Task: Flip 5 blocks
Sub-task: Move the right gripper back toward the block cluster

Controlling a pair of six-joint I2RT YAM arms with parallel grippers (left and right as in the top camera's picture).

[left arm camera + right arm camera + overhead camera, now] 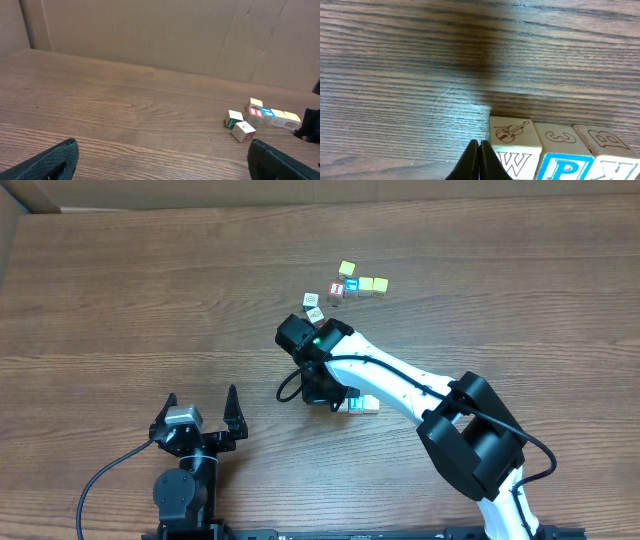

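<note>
Three blocks stand in a row by my right gripper: one with a violin and a "W" (515, 145), one with a "3" and a blue "P" (562, 152), and one with a "B" (607, 145). From overhead this row (362, 404) peeks out beside the arm. My right gripper (479, 152) is shut and empty, its tips just left of the "W" block. Several more blocks (366, 284) lie in a cluster at the far middle, including a yellow-faced one (256, 103) and a green one (234, 119). My left gripper (202, 408) stands open and empty near the front edge.
A cube with a red "I" (255, 113) sits in the far cluster next to a blue one (266, 113). A cardboard wall (150, 30) stands along the table's back edge. The right arm (400, 385) reaches diagonally over the table's middle.
</note>
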